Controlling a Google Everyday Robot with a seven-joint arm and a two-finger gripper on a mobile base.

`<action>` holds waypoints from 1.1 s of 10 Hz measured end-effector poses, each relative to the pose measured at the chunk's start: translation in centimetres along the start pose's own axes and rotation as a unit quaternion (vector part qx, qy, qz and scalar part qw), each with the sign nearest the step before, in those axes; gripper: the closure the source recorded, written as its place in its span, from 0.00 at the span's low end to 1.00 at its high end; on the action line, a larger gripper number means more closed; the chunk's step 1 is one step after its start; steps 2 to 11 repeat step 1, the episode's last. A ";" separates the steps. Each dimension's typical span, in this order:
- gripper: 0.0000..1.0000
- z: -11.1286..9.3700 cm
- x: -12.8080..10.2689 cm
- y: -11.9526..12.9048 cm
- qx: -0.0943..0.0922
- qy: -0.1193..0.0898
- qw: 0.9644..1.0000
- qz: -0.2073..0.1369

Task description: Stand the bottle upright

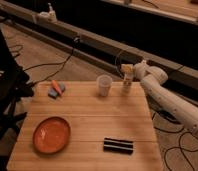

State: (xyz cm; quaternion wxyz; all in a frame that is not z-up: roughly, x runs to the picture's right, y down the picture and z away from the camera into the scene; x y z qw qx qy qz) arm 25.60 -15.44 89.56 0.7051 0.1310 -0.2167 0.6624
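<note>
The bottle (126, 81) is a small slim off-white bottle with a pale cap. It stands upright near the back right corner of the wooden table (87, 117), just right of the translucent cup (104, 85). My gripper (132, 73) is at the end of the white arm (167, 102), which reaches in from the right. It sits right against the bottle's upper part, at cap height. The contact between them is hidden.
An orange plate (52, 135) lies at the front left. A flat black bar (118, 145) lies at the front right. A small blue and orange object (55, 88) sits at the back left. A dark chair (4, 95) stands left of the table, and cables run across the floor behind.
</note>
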 end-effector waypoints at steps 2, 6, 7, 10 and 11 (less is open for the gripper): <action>0.20 0.0 -0.1 0.0 0.001 0.000 1.000 0.001; 0.20 0.0 -0.1 0.0 0.001 0.000 1.000 0.001; 0.20 0.0 -0.1 0.0 0.001 0.000 1.000 0.001; 0.20 0.0 -0.1 0.0 0.001 0.000 1.000 0.001; 0.20 0.0 -0.1 0.0 0.001 0.000 1.000 0.001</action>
